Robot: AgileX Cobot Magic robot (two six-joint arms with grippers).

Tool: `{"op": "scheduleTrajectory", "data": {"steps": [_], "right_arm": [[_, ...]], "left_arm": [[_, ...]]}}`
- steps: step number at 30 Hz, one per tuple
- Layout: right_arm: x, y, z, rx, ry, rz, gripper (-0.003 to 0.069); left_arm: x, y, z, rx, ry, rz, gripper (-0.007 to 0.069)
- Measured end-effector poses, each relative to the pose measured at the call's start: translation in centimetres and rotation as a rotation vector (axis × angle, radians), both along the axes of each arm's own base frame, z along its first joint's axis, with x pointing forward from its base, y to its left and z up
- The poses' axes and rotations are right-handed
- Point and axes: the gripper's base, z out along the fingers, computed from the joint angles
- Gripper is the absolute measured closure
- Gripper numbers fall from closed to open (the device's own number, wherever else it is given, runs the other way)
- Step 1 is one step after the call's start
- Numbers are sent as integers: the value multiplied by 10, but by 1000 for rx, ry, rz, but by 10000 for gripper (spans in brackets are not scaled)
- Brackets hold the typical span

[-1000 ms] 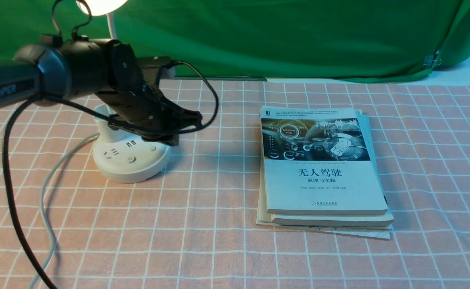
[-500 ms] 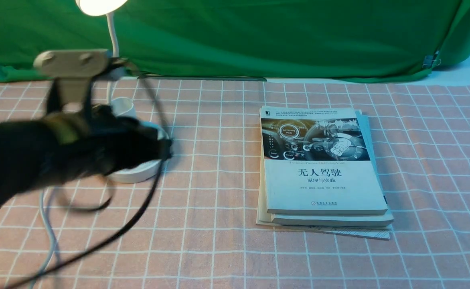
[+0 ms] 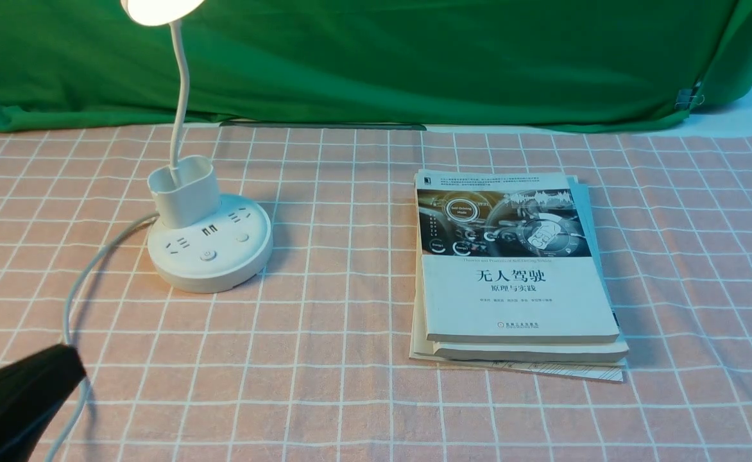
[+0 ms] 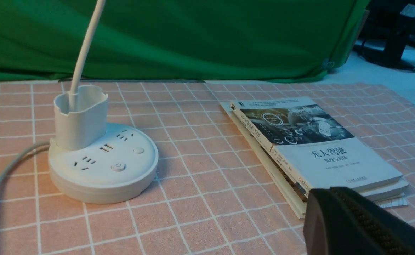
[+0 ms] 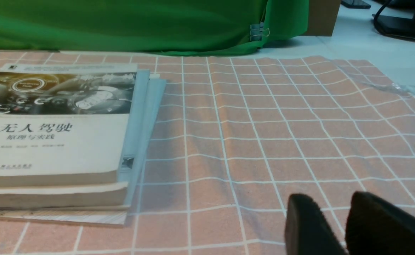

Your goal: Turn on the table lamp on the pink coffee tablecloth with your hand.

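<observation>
The white table lamp (image 3: 209, 247) stands on the pink coffee tablecloth (image 3: 344, 385) at the left. Its round head (image 3: 158, 8) glows at the top edge. Its gooseneck rises from the oval cup (image 3: 183, 189), and its grey-white cord (image 3: 71, 289) trails toward the front. My left gripper, the hand (image 3: 61, 369), is raised at the front left corner, well clear of the base. In the left wrist view the lamp base (image 4: 103, 166) lies ahead of the left gripper (image 4: 329, 194), whose fingers are pressed together and empty. My right gripper (image 5: 329, 212) hovers over bare cloth (image 5: 264, 141) with its fingers slightly apart.
A stack of books (image 3: 517, 276) lies right of centre; it also shows in the left wrist view (image 4: 310, 141) and the right wrist view (image 5: 51, 124). A green backdrop cloth (image 3: 414, 58) hangs along the far edge. White table surface (image 3: 748, 115) shows at the far right.
My left arm has pulled back from over the lamp base to the front left corner, uncovering the base. The lamp head glows in all frames.
</observation>
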Motion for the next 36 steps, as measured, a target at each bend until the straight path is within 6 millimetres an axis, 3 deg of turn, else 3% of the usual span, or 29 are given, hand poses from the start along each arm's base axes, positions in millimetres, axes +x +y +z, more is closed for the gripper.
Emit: {"op": "scheduleTrajectory", "data": {"steps": [7,13,21,26,32,36], "right_arm": [[0,0,0,0,0,0,419],[0,0,0,0,0,0,419],[0,0,0,0,0,0,419],[0,0,0,0,0,0,419],[0,0,0,0,0,0,421],[0,0,0,0,0,0,421]], "left_arm": [[-9,4,-6,-15,-38,-3,624],[-8,7,-11,133,-46,13,624],[-6,18,-14,176,-58,147,622],[-3,27,-28,126,-4,354,608],[2,28,-60,39,-50,411,604],[0,27,-64,7,-56,401,603]]}}
